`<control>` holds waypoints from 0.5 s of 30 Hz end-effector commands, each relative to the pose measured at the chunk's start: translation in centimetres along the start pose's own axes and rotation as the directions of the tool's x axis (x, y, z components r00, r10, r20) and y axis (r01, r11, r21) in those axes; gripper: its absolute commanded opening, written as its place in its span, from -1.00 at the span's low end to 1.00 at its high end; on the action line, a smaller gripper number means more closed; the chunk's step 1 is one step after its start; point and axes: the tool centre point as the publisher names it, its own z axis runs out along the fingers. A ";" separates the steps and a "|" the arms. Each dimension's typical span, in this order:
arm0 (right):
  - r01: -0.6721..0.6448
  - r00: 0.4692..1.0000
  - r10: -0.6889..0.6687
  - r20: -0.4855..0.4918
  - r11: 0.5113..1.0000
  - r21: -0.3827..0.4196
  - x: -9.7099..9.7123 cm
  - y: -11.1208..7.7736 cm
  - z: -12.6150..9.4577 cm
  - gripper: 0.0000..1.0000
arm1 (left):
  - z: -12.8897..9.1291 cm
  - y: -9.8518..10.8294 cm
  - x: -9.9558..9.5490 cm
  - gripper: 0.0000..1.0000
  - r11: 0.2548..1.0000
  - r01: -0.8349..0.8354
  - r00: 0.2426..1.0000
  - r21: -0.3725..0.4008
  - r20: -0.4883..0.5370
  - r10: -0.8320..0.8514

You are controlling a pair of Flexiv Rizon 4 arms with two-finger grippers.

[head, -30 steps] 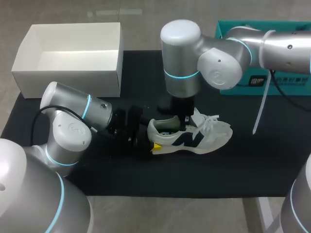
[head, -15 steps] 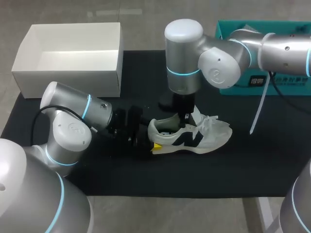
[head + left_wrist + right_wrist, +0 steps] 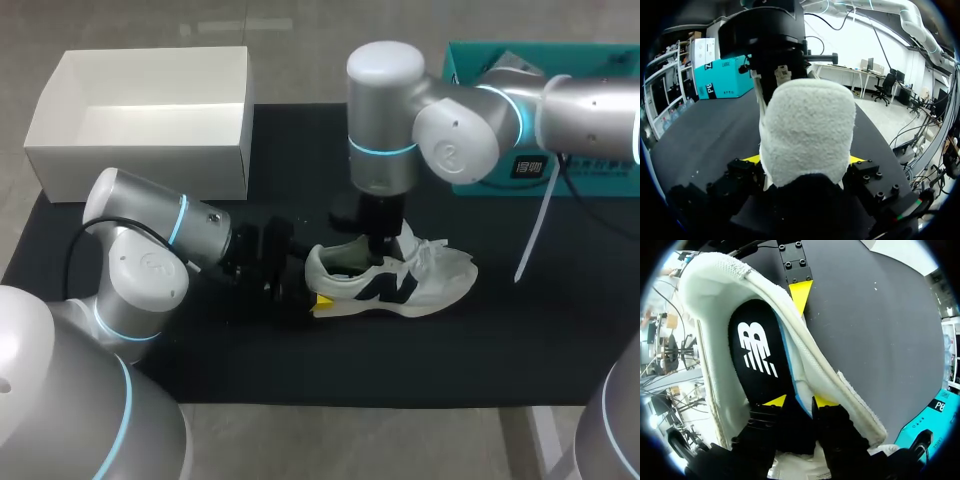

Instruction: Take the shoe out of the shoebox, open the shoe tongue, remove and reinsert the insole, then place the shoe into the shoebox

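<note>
Right claw (image 3: 800, 401), the farther arm, is being held down inside the shoe (image 3: 390, 280) at frame centre, tips pinching the black insole (image 3: 757, 355) whose long axis is running heel-left to toe-right, while the heel (image 3: 807, 130) is being clamped by the left claw (image 3: 804, 160).

Black mat (image 3: 500, 340) bears shoe (image 3: 400, 285), shoebox (image 3: 140, 175) (open), and teal box (image 3: 590, 168).

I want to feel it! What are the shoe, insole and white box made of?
The shoe looks like soft white fabric; its heel is fuzzy like a towel. The insole seems smooth black cloth on foam, blue at the edge. The white box is probably matte cardboard: thin, flat walls.
</note>
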 end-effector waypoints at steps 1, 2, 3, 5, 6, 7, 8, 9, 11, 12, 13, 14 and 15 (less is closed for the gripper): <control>0.008 0.999 -0.008 -0.048 1.000 -0.008 -0.2 0.1 2.7 -0.28 | 0.1 0.0 0.0 -1.00 1.000 0.000 1.000 -0.005 0.000 0.000; 0.010 0.998 -0.010 -0.058 1.000 -0.008 -0.1 0.1 2.9 -0.25 | 0.1 0.0 0.0 -1.00 1.000 0.000 1.000 -0.005 0.000 0.000; 0.016 0.997 -0.016 -0.070 1.000 -0.006 0.1 0.1 3.1 -0.24 | 0.1 0.0 0.0 -1.00 1.000 0.000 1.000 -0.005 0.000 0.000; 0.022 0.997 -0.022 -0.080 1.000 0.001 0.5 0.3 3.6 -0.20 | 0.1 0.0 0.0 -1.00 1.000 0.000 1.000 -0.005 0.000 0.000; 0.026 0.996 -0.025 -0.090 1.000 0.005 0.6 0.4 3.9 -0.17 | 0.1 0.0 0.0 -1.00 1.000 0.000 1.000 -0.005 0.000 0.000; 0.026 0.995 -0.025 -0.099 1.000 0.009 0.7 0.4 4.2 -0.15 | 0.1 0.0 0.0 -1.00 1.000 0.000 1.000 -0.005 0.000 0.000; 0.025 0.994 -0.024 -0.111 1.000 0.010 0.9 0.4 4.5 -0.13 | 0.1 0.0 0.0 -1.00 1.000 0.000 1.000 -0.005 0.000 0.000; 0.025 0.992 -0.024 -0.123 1.000 0.011 1.0 0.5 4.8 -0.11 | 0.1 0.0 0.0 -1.00 1.000 0.000 1.000 -0.005 0.000 0.000; 0.026 0.991 -0.024 -0.135 1.000 0.013 1.3 0.6 5.3 -0.11 | 0.1 0.0 0.0 -1.00 1.000 0.000 1.000 -0.005 0.000 0.000; 0.025 0.990 -0.023 -0.141 1.000 0.014 1.5 0.6 5.6 -0.11 | 0.1 0.0 0.0 -1.00 1.000 0.000 1.000 -0.005 0.000 0.000; 0.023 0.989 -0.021 -0.145 1.000 0.018 1.7 0.7 5.7 -0.12 | 0.1 0.0 0.0 -1.00 1.000 0.000 1.000 -0.005 0.000 0.000; 0.022 0.989 -0.018 -0.149 1.000 0.022 1.9 0.7 5.8 -0.13 | 0.1 0.0 0.0 -1.00 1.000 0.000 1.000 -0.005 0.000 0.000; 0.017 0.988 -0.012 -0.155 0.999 0.031 2.0 0.7 6.0 -0.14 | 0.1 0.0 0.0 -1.00 1.000 0.000 1.000 -0.005 0.000 0.000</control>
